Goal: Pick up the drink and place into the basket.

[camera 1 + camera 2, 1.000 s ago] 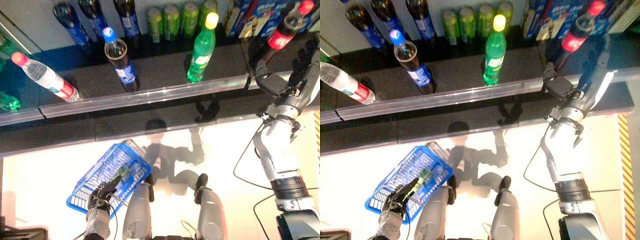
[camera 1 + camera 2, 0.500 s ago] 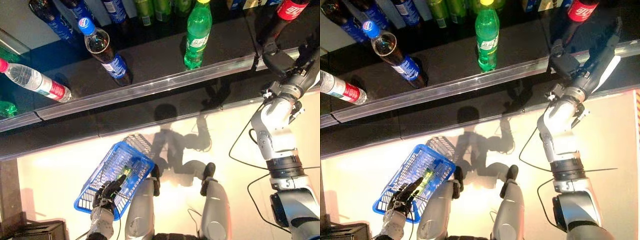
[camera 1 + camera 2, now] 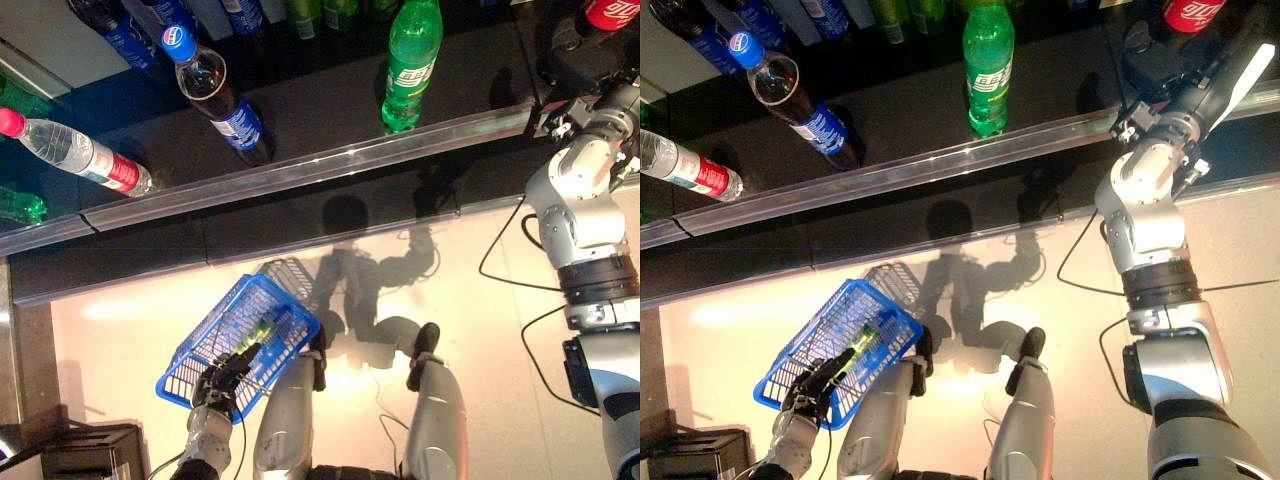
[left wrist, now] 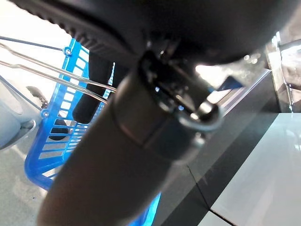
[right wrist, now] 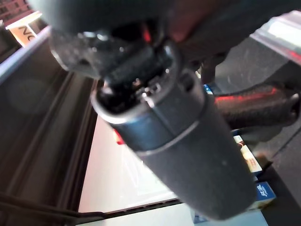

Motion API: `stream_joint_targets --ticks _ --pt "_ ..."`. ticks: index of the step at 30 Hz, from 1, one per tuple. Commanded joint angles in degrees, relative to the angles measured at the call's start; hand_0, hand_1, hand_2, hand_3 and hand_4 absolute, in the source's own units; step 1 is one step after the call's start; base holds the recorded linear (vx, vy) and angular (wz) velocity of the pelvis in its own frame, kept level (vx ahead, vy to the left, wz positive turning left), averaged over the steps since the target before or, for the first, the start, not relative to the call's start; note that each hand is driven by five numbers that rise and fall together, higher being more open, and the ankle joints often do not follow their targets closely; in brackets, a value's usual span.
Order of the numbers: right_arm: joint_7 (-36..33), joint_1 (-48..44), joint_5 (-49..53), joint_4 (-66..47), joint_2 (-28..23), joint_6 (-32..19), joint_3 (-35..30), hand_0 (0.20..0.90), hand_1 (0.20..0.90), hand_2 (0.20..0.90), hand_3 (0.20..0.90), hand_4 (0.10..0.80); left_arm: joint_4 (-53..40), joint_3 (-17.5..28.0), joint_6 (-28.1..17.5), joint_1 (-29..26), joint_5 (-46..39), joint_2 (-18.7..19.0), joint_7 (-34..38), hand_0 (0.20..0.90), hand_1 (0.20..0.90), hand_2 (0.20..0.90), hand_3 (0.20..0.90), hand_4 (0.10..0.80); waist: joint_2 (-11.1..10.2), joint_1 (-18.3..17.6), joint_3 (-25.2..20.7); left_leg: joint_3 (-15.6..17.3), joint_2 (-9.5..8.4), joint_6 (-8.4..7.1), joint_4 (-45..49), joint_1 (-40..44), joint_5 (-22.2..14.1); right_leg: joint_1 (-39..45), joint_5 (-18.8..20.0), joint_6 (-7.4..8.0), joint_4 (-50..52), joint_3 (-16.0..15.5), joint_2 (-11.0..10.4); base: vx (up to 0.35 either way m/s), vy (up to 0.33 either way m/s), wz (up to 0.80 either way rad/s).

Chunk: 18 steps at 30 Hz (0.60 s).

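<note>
The red-label bottle (image 3: 1188, 12) is cut off by the top edge, its cap out of view. The right hand (image 3: 575, 55) is a dark mass beside it; its fingers cannot be made out. Basket (image 3: 205, 345) contents include a green bottle. Rear-row bottles (image 3: 250, 12) are cropped.

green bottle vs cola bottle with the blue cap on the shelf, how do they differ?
The green bottle is green plastic with a light label; the cola bottle is clear with dark drink and a blue label. The green bottle stands further toward the robot's right, the cola bottle toward its left. Both stand upright behind the shelf rail, untouched.
</note>
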Motion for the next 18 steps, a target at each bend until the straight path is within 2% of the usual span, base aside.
stream_joint_targets --ticks 1,8,17,18 --pt "1.3 -12.9 -1.8 -1.6 -9.1 -2.5 4.3 0.9 0.9 0.9 0.9 0.8 -5.7 -2.6 -1.0 4.1 -2.6 4.2 -2.0 0.3 0.3 0.3 0.2 0.1 1.1 1.2 -1.2 -4.1 3.34 -1.9 1.1 0.8 0.0 -1.6 0.3 0.77 0.4 0.4 -1.5 0.035 -0.026 0.02" --pt "1.4 -19.8 0.2 6.6 -12.7 -0.4 9.6 0.9 0.9 0.9 0.9 0.8 -7.4 -3.2 -0.6 4.4 -3.5 6.0 -1.8 0.3 0.3 0.3 0.2 0.1 1.2 2.3 -1.2 -5.0 3.47 -1.99 1.0 -1.6 0.6 -3.2 0.1 0.5 0.8 0.1 -1.3 0.018 -0.036 0.04" --pt "1.9 -26.2 2.1 15.6 -14.5 0.5 15.2 0.9 0.9 0.9 0.9 0.8 -8.5 -2.7 -0.6 4.7 -5.1 7.3 -1.8 0.3 0.3 0.3 0.2 0.1 1.7 3.1 -1.2 -5.1 3.54 -1.88 1.4 -2.8 0.6 -4.2 -0.5 0.12 1.6 -0.3 -1.5 0.004 -0.002 0.03" --pt "2.1 -27.2 2.0 16.9 -14.8 0.7 15.9 0.566 0.566 0.566 0.51 0.41 -8.7 -2.6 -0.7 4.7 -5.3 7.4 -2.0 0.3 0.3 0.3 0.2 0.1 1.8 3.3 -1.2 -5.1 3.55 -1.87 1.9 -3.1 0.4 -4.4 -0.7 0.01 2.0 -0.4 -1.6 -0.001 0.006 0.1"
